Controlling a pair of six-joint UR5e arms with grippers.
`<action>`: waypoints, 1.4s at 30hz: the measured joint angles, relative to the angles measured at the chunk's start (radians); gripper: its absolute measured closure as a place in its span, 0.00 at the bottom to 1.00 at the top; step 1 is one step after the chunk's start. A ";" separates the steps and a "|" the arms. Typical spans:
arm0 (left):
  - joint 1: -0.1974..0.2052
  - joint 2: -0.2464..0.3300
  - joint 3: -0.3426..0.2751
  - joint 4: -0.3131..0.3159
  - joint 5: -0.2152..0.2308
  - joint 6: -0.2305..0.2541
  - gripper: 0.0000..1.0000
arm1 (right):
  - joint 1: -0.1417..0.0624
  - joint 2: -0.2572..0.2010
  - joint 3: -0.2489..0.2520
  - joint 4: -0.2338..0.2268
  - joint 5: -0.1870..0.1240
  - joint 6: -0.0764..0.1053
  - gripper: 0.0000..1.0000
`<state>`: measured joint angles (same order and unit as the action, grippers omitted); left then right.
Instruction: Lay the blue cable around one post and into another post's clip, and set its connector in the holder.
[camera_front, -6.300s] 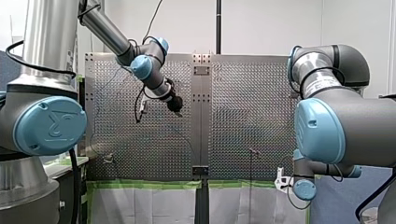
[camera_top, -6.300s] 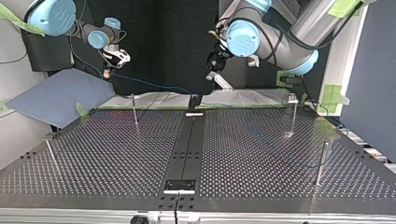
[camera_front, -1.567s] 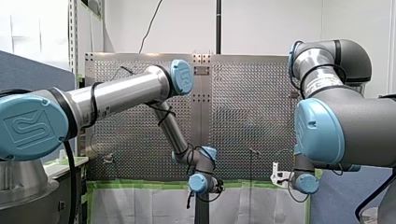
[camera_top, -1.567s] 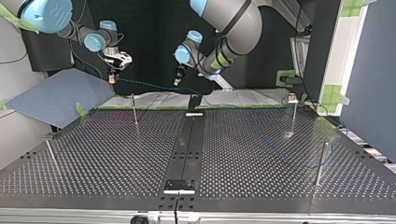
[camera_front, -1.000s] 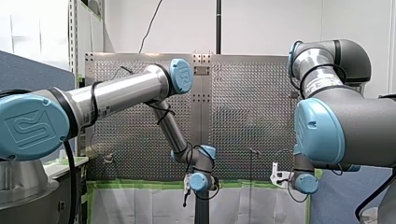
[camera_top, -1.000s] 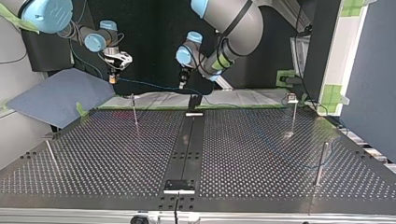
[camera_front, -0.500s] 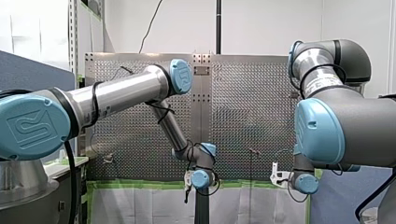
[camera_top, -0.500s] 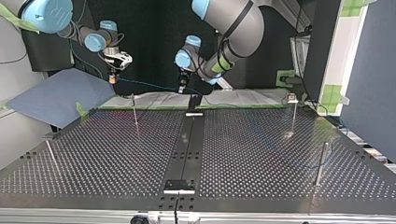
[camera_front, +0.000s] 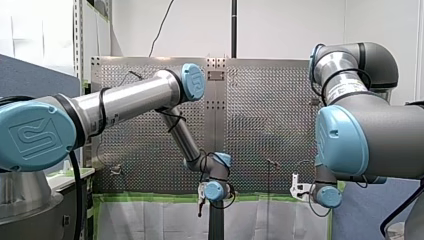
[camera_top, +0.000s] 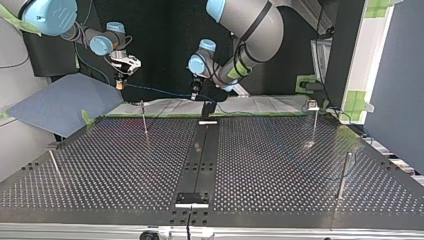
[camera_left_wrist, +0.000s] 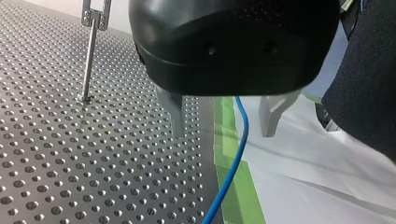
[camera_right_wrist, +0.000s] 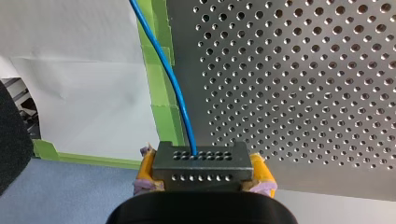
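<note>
The blue cable (camera_top: 155, 90) hangs in a shallow arc above the far edge of the table in the top view. Its dark connector (camera_right_wrist: 201, 164) is clamped between the yellow pads (camera_right_wrist: 146, 164) of my right gripper (camera_right_wrist: 203, 163), which is shut on it, off the table at the top view's left (camera_top: 120, 75). My left gripper (camera_left_wrist: 222, 133) straddles the cable (camera_left_wrist: 239, 135) further along, with its metal fingers (camera_left_wrist: 172, 114) apart and not touching it. In the top view this gripper (camera_top: 196, 94) hangs just above the table's centre strip, at the far end.
Thin posts stand on the perforated table (camera_top: 280, 165): one (camera_top: 144, 119) near my right gripper, one with a clip (camera_top: 313, 122), two nearer ones (camera_top: 344, 175) (camera_top: 55, 167). Green tape (camera_left_wrist: 229, 154) and white sheet (camera_left_wrist: 317, 172) edge the table. A dark plate (camera_top: 192, 198) sits on the centre strip.
My left gripper has sunk a long way and shifted well along the table's edge, down to the cable. My right arm and the connector have shifted a little.
</note>
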<state>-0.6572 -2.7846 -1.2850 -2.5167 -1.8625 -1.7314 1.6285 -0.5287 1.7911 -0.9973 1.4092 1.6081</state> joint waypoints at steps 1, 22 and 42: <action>0.001 0.000 0.000 0.000 0.004 0.000 0.37 | 0.000 0.000 0.000 0.000 0.000 0.000 1.00; 0.012 0.000 0.000 -0.001 0.013 -0.001 0.72 | 0.000 0.000 0.000 0.002 0.000 0.000 1.00; 0.015 0.000 0.000 0.000 0.013 -0.002 0.93 | 0.000 0.001 0.000 0.004 -0.001 -0.002 1.00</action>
<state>-0.6422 -2.7844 -1.2850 -2.5167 -1.8498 -1.7330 1.6284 -0.5278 1.7911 -0.9936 1.4083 1.6056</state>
